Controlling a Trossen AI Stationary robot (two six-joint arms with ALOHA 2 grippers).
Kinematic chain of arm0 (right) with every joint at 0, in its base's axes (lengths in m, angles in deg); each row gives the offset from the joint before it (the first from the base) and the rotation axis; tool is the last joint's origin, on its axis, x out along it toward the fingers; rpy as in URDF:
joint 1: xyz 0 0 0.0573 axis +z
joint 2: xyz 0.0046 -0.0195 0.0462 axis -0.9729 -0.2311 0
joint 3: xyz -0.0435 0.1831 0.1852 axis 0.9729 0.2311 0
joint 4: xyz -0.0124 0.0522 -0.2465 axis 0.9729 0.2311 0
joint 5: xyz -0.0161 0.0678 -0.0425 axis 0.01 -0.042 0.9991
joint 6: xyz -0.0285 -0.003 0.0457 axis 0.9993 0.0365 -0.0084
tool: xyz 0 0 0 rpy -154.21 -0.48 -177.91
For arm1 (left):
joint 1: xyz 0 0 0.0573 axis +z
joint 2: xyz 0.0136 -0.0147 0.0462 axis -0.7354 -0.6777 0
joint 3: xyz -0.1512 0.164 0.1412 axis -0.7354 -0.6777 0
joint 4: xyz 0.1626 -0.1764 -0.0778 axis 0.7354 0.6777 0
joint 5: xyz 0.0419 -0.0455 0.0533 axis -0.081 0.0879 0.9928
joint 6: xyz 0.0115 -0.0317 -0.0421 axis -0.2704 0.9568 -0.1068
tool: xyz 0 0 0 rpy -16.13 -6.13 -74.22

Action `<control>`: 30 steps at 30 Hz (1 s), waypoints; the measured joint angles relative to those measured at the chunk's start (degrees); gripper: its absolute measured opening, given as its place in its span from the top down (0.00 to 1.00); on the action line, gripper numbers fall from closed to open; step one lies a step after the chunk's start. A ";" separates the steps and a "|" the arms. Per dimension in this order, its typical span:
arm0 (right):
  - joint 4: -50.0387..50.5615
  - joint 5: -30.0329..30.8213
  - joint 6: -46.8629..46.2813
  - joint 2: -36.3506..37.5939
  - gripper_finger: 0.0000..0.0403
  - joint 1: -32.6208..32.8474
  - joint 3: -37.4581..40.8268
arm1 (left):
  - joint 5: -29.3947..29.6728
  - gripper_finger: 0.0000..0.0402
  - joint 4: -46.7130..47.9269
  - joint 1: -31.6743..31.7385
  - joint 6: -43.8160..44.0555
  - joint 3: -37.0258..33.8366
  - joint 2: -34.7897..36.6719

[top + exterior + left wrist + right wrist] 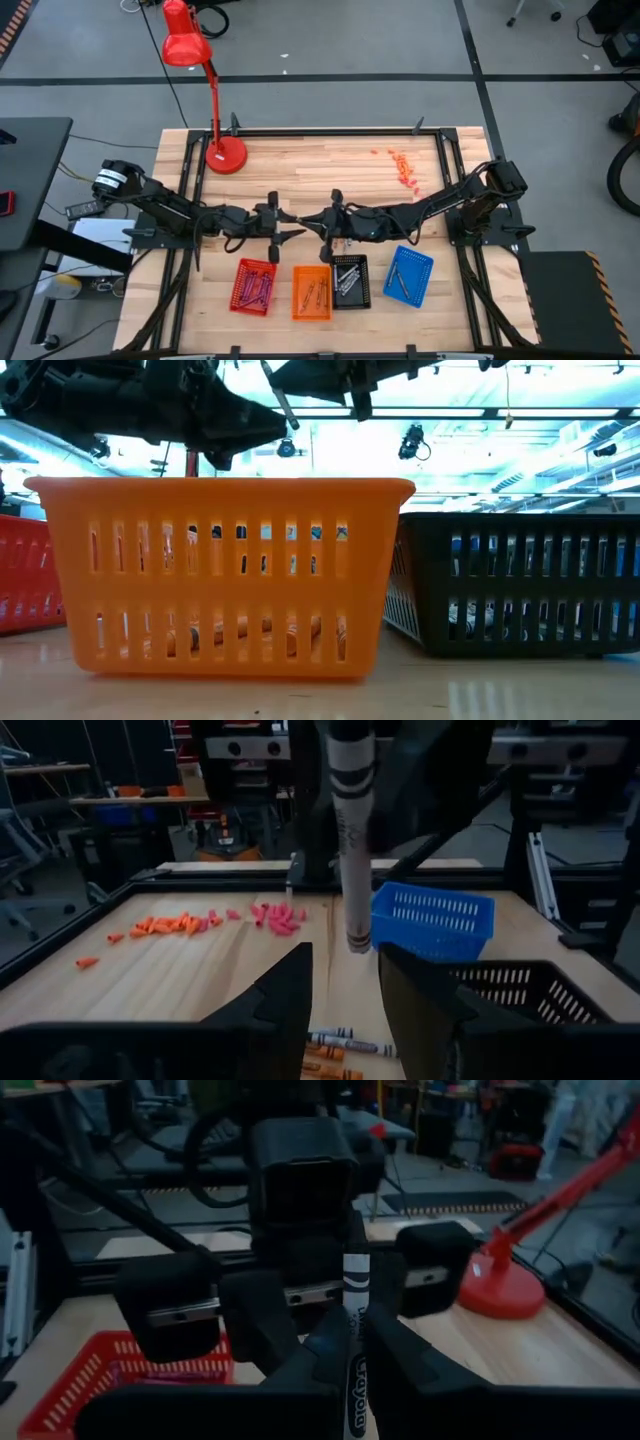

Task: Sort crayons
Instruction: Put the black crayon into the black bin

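My right gripper is shut on a grey-white crayon with black bands, above the table's middle. My left gripper faces it from the left, open and empty, with one finger on either side of the space below the crayon's free end. Other crayons lie in the red tray, orange tray, black tray and blue tray. A few more crayons show below my left fingers. My right gripper pinches the crayon's labelled body between its two fingers. The banded free end sticks out past the fingertips. In the left wrist view the crayon hangs upright, free end down, clear of the table and trays.
The four mesh trays stand in a row near the table's front edge. Pink and orange crumb-like bits lie at the far right. A red desk lamp stands at the far left. A black frame rims the table.
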 joint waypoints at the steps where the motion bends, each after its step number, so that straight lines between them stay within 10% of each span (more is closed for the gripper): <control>1: -0.48 -0.53 0.90 0.00 0.93 0.01 0.00 | -0.02 0.68 0.26 -0.05 0.00 0.42 0.00; 30: 7.34 -2.65 -1.00 2.94 0.77 0.09 -0.02 | -0.07 0.89 2.15 0.01 1.90 3.14 0.00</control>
